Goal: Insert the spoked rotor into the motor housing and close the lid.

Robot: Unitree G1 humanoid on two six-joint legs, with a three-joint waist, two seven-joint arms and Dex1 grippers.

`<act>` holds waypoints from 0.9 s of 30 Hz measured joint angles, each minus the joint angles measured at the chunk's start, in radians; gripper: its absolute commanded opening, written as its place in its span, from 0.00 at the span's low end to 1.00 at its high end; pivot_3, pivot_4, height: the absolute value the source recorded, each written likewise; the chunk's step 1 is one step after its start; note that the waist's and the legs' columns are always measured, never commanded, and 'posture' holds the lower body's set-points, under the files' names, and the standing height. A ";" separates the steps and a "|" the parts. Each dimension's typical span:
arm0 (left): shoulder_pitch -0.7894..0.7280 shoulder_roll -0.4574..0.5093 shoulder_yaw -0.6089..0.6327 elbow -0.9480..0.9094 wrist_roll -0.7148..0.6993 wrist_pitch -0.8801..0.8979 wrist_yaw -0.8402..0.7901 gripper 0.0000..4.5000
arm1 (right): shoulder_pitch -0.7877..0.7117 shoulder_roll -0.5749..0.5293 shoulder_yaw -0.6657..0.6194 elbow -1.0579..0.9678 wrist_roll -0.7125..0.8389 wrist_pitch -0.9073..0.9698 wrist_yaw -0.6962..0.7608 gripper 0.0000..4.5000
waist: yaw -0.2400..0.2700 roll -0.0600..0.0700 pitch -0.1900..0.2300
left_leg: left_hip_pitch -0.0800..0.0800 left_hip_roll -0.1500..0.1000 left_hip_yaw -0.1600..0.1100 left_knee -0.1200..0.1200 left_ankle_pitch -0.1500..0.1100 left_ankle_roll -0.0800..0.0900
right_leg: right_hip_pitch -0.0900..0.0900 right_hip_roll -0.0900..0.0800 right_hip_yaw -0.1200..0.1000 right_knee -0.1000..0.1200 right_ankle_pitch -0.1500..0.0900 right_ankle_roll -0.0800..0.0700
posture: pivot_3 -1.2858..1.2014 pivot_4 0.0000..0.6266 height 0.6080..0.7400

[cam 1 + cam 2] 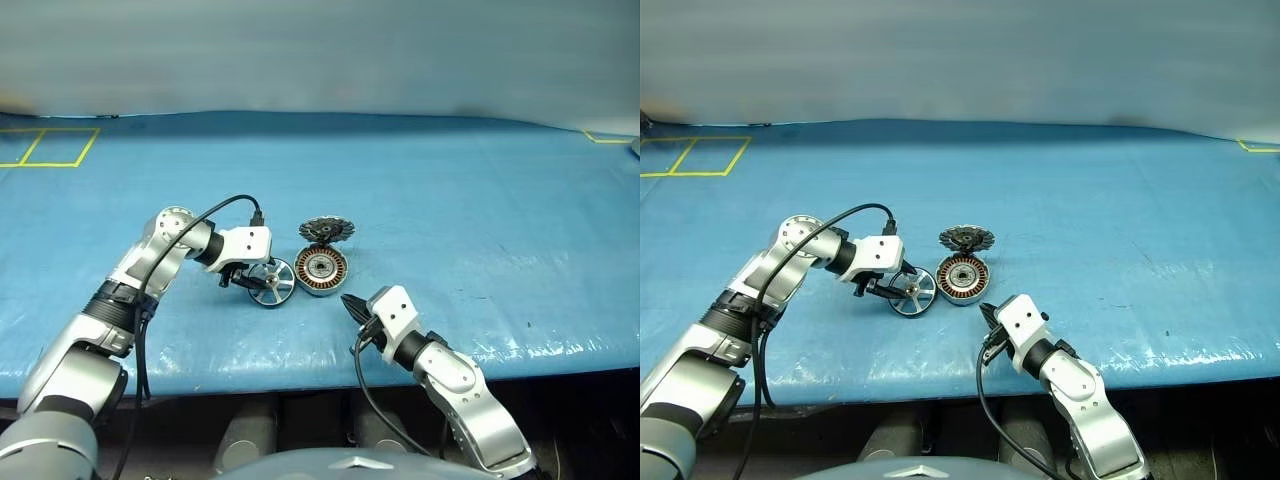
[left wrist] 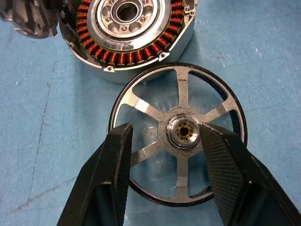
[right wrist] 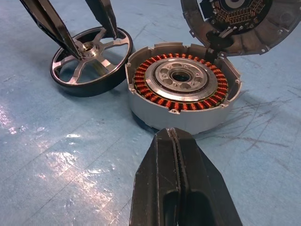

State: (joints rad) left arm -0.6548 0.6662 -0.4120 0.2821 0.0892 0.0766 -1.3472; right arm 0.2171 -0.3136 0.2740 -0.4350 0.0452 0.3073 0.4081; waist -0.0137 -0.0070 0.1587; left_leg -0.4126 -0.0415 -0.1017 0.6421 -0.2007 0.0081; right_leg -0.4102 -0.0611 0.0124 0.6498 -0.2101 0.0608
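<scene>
The flat spoked rotor with dark rim and silvery spokes [image 2: 178,136] lies on the blue table covering [image 1: 480,200], just beside the round silver motor housing with copper-brown windings [image 1: 321,269], on the robot's left of it. The left gripper [image 2: 164,141] stands over the rotor, its two black fingers [image 2: 113,165] part-open and straddling the central hub; one finger appears to touch the hub, but no firm hold is evident. The ribbed grey metal lid [image 1: 326,230] stands tilted open at the housing's far edge. The right gripper [image 3: 176,155], fingers pressed together and empty, points at the housing from the near side.

Judgement: the left arm is the nearer to the rotor. The housing mouth is unobstructed from above; the raised lid limits room on the far side
</scene>
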 measured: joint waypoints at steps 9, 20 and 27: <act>-0.011 -0.005 -0.027 0.022 0.018 -0.007 -0.036 0.53 | 0.010 0.000 0.016 0.027 -0.015 -0.001 -0.002 0.00 | 0.000 0.000 0.000 | 0.000 0.000 0.000 0.000 0.000 0.000 | 0.000 0.000 0.000 0.000 0.000 0.000 | 0.52 0.24 1.00; -0.015 -0.013 -0.032 0.039 0.059 -0.072 -0.024 0.41 | 0.004 0.003 0.021 0.045 -0.035 -0.002 -0.011 0.00 | 0.000 0.000 0.000 | 0.001 0.000 0.000 0.000 0.000 0.000 | 0.001 0.000 0.000 0.000 0.000 0.000 | 0.52 0.24 1.00; -0.010 -0.009 -0.029 0.034 0.071 -0.096 -0.006 0.29 | 0.000 0.008 0.024 0.054 -0.039 -0.004 -0.015 0.00 | 0.002 0.003 -0.002 | 0.002 0.000 -0.001 0.001 0.000 0.000 | 0.002 -0.001 0.000 0.000 0.000 0.000 | 0.52 0.24 1.00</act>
State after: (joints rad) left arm -0.6647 0.6577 -0.4407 0.3163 0.1607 -0.0189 -1.3534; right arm 0.2173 -0.3057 0.2975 -0.3809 0.0058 0.3032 0.3927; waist -0.0119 -0.0042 0.1568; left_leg -0.4101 -0.0414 -0.1022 0.6435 -0.2009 0.0083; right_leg -0.4083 -0.0616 0.0123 0.6496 -0.2103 0.0608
